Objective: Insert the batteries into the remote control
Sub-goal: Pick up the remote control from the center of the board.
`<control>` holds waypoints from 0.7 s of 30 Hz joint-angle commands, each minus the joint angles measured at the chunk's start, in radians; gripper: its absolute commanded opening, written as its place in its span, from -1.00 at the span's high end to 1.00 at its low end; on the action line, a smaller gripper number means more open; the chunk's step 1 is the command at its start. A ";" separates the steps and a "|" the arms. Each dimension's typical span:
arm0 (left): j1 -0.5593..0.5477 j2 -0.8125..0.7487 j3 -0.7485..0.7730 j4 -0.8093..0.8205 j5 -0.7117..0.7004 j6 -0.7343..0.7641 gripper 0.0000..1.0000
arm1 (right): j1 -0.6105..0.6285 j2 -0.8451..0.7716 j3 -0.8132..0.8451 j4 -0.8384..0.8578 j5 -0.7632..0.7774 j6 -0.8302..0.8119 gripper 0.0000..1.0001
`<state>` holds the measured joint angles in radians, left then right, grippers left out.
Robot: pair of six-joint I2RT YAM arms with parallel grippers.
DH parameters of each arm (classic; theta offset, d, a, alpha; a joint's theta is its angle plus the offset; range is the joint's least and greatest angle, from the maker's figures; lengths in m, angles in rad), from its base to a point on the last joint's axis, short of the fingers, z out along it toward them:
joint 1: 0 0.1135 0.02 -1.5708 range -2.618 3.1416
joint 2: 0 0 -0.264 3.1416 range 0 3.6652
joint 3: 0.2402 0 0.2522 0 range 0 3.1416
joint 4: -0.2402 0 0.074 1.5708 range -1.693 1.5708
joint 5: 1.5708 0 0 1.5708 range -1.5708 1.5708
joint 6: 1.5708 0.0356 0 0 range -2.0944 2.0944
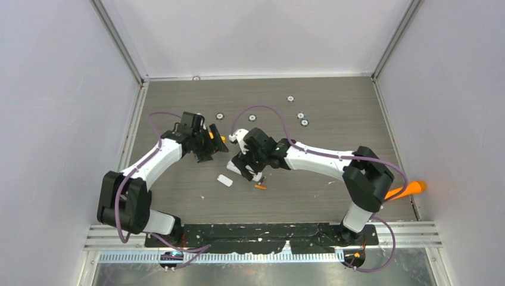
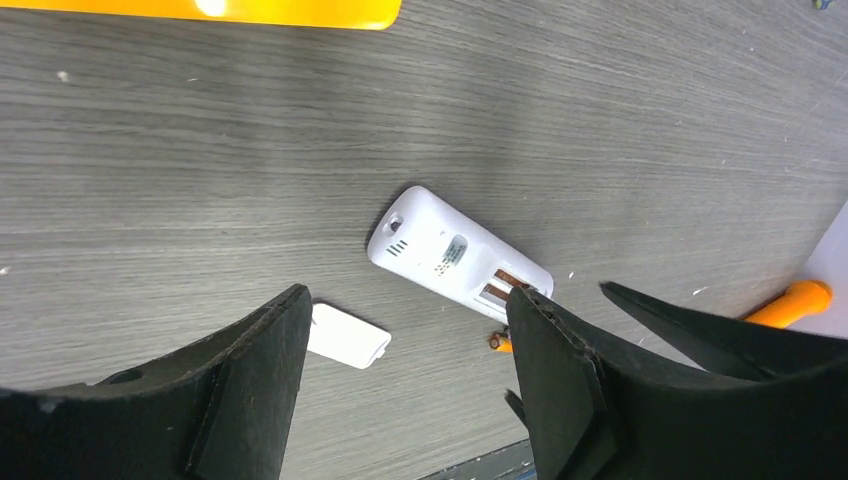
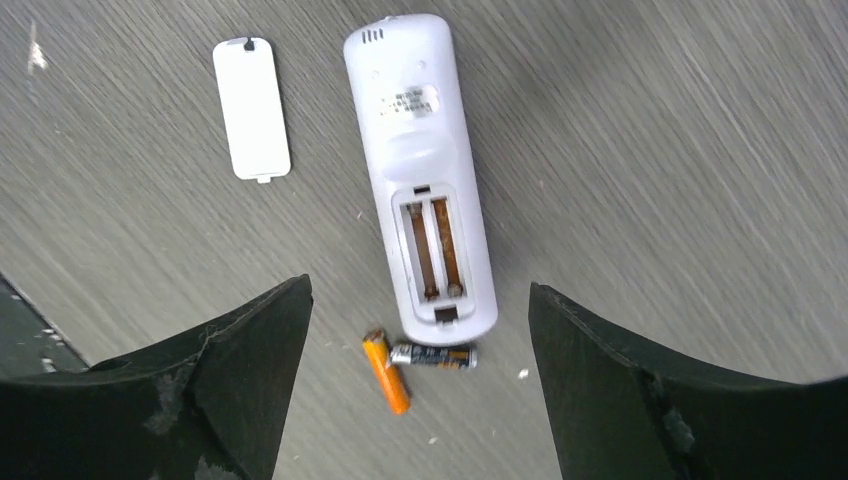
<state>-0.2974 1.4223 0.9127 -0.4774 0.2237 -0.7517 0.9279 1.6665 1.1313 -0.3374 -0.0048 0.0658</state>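
Observation:
The white remote control (image 3: 420,170) lies back up on the table, its battery bay (image 3: 435,250) open and empty. The orange battery (image 3: 386,372) and the dark battery (image 3: 433,355) lie touching each other just off the remote's bay end. My right gripper (image 3: 418,305) is open and empty, hovering above that end with a jaw on either side. My left gripper (image 2: 408,300) is open and empty, raised to the left of the remote (image 2: 445,250). In the top view the right gripper (image 1: 245,170) hides most of the remote (image 1: 257,176); the orange battery (image 1: 260,187) shows beside it.
The small white battery cover (image 3: 251,107) lies loose left of the remote, also in the top view (image 1: 224,180). A flat orange triangle (image 2: 250,10) lies by the left gripper (image 1: 213,143). An orange carrot-shaped stick (image 1: 408,189) lies at the right edge. Several small discs (image 1: 301,115) sit at the back.

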 commanded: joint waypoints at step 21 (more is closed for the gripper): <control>0.066 -0.079 -0.094 0.063 0.085 -0.017 -0.46 | -0.010 0.256 0.150 -0.104 -0.086 -0.253 -0.23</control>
<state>-0.2394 1.3693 0.8360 -0.4793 0.2626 -0.7528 0.9192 1.9308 1.2854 -0.4492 -0.1184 -0.1864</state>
